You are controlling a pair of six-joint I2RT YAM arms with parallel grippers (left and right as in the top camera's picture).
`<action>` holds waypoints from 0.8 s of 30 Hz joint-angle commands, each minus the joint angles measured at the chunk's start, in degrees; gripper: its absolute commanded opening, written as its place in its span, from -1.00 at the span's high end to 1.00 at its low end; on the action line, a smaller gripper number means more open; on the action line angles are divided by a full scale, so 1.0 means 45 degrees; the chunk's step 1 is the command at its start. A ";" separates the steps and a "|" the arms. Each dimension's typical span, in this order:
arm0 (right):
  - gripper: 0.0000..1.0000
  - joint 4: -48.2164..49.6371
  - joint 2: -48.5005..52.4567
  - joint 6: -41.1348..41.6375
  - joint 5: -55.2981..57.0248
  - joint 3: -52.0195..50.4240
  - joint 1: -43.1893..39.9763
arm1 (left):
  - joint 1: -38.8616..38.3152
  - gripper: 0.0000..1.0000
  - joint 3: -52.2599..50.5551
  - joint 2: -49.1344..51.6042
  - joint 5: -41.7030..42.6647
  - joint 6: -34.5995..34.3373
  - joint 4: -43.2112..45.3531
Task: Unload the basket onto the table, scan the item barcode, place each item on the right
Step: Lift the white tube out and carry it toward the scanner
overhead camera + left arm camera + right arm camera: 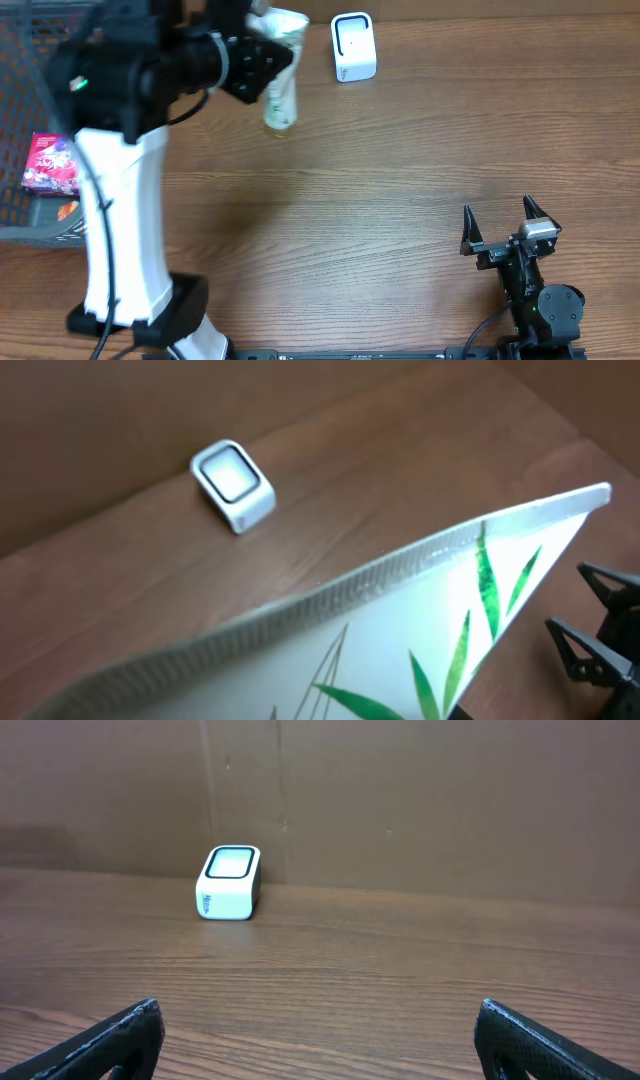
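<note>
The item is a white tube with green leaf print and a crimped end. My left gripper is shut on it and holds it above the table at the back, just left of the scanner. The scanner is a small white box with a dark-rimmed pale window, standing by the back wall. In the left wrist view the tube fills the lower part and hides most of my left gripper, while the scanner sits beyond its crimped edge. No barcode shows. My right gripper stands open at the front right with nothing in it, facing the scanner.
A dark wire basket at the left edge holds a pink package. The left arm's white column rises from the front left. A brown wall closes the back of the wooden table.
</note>
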 commanded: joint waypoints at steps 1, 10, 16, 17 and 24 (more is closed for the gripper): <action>-1.00 0.0063 -0.0126 -0.0049 -0.0053 -0.0131 0.0073 | -0.0816 0.52 0.0350 0.1307 0.0058 -0.0126 0.0049; -1.00 0.0063 -0.0126 -0.0049 -0.0053 -0.0131 0.0073 | -0.2055 0.51 0.0350 0.4716 -0.0374 -0.0126 -0.0277; -1.00 0.0063 -0.0121 -0.0049 -0.0053 -0.0131 0.0073 | -0.2574 0.52 0.0350 0.6465 -0.1792 -0.0121 -0.1297; -1.00 0.0063 -0.0126 -0.0049 -0.0053 -0.0131 0.0073 | -0.2657 0.52 0.0350 0.6674 -0.1953 -0.0121 -0.1394; -1.00 0.0063 -0.0126 -0.0049 -0.0053 -0.0131 0.0073 | -0.3536 0.48 0.0350 0.7747 -0.3682 0.0529 -0.1613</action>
